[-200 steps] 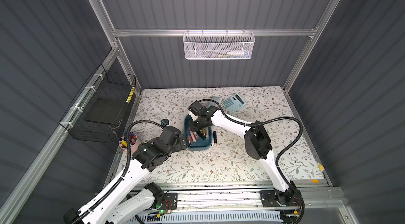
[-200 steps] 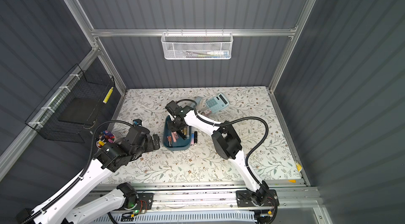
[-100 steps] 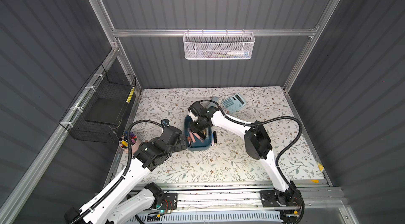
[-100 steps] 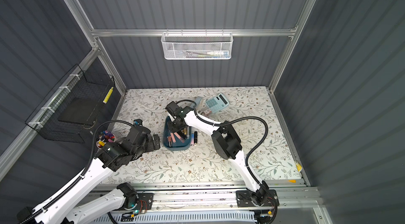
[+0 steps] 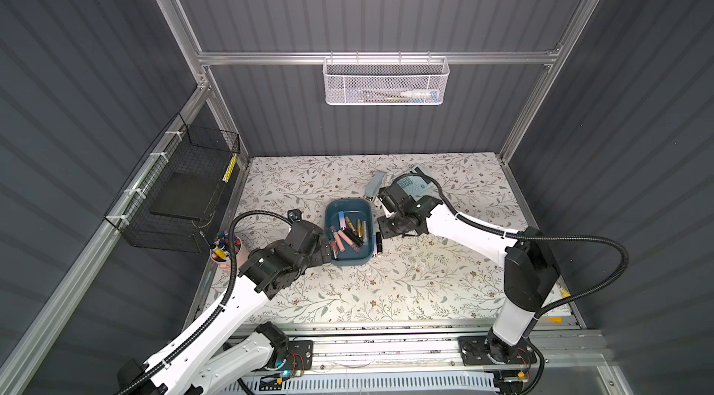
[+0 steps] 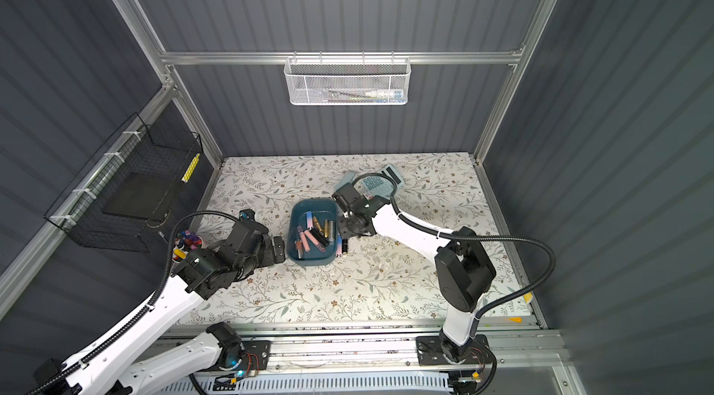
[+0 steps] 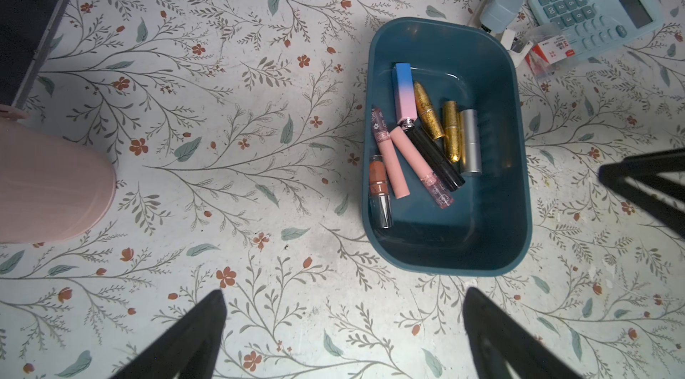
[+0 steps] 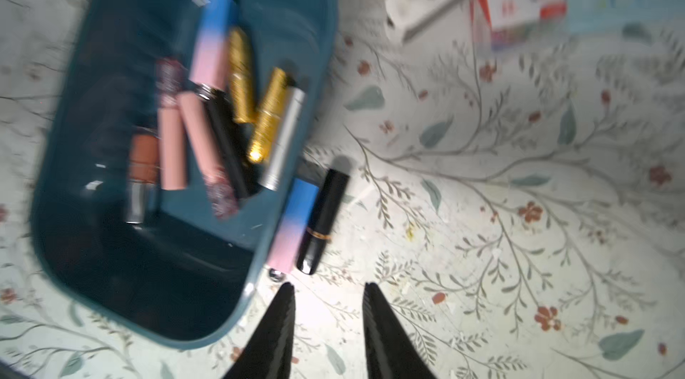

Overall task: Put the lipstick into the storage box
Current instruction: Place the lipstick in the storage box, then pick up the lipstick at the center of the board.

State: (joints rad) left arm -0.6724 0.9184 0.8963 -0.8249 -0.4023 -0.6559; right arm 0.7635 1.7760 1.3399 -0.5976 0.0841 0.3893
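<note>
Lipsticks (image 7: 393, 165): eight inside the one storage box (image 7: 482, 236), two just outside.

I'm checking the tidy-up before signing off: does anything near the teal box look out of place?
Yes. Two tubes lie on the table outside the storage box, right beside its long wall: a blue-and-pink tube and a black lipstick with a gold band. The other tubes lie inside it.

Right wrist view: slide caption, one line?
Right gripper, jaws slightly open and empty, near black lipstick and blue-pink tube lying beside the part-filled storage box.
</note>
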